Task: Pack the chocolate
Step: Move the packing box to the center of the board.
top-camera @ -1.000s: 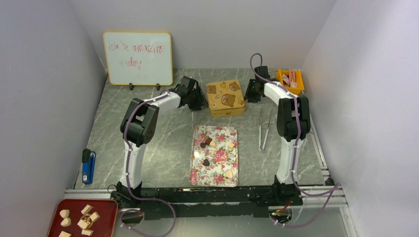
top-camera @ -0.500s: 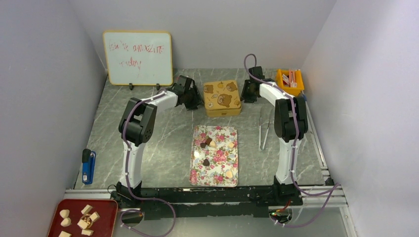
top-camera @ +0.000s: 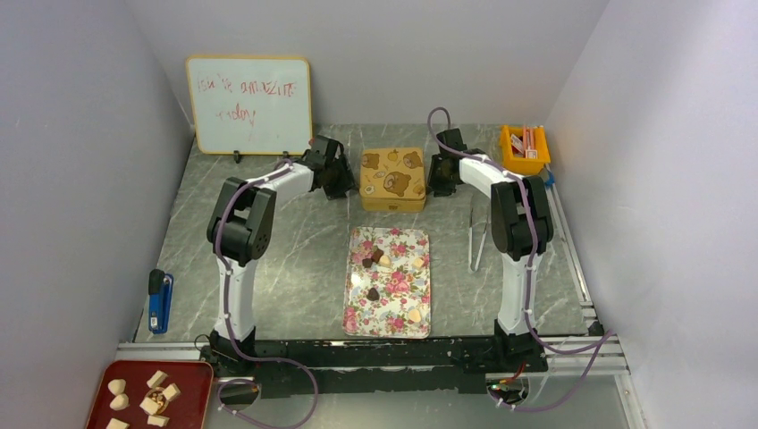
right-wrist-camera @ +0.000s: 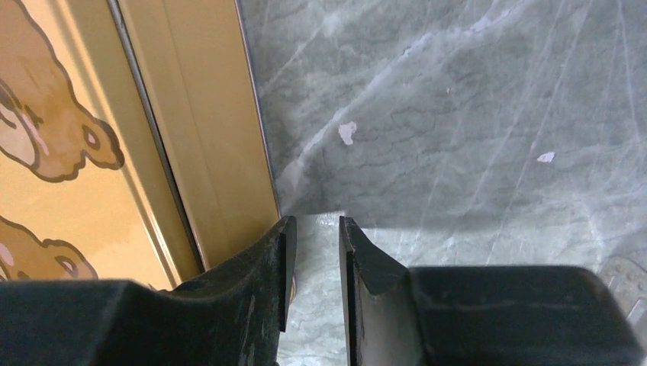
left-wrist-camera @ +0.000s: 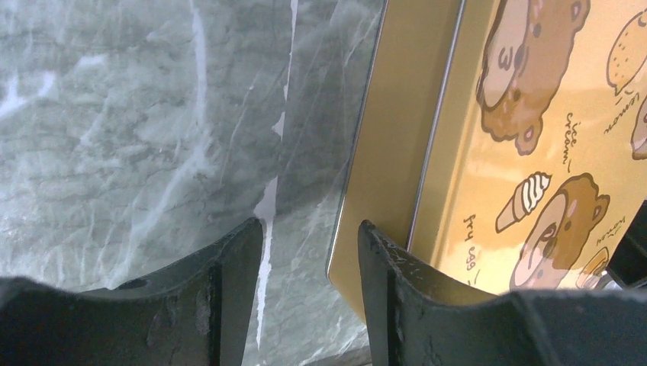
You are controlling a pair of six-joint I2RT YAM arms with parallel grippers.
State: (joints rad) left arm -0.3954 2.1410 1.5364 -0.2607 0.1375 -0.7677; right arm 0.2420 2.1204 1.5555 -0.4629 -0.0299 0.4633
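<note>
Tin (top-camera: 392, 178): stood shut.
Chocolates (top-camera: 373, 293): lay unpacked on tray (top-camera: 398, 304).
Left gripper (left-wrist-camera: 309, 235): half-open, empty.
Right gripper (right-wrist-camera: 317, 229): narrow gap, empty.

**A robot test cell in a lab**

Two white-and-black robot arms, the left arm (top-camera: 240, 234) and the right arm (top-camera: 518, 223), are bolted to a metal rail (top-camera: 375, 350) at the near edge of a marble-patterned table (top-camera: 295, 255). Plain grey panels (top-camera: 80, 179) box the table in on three sides. Purple cables (top-camera: 299, 407) loop from the arm bases. A small whiteboard (top-camera: 249, 105) with red handwriting stands by the back panel.
</note>
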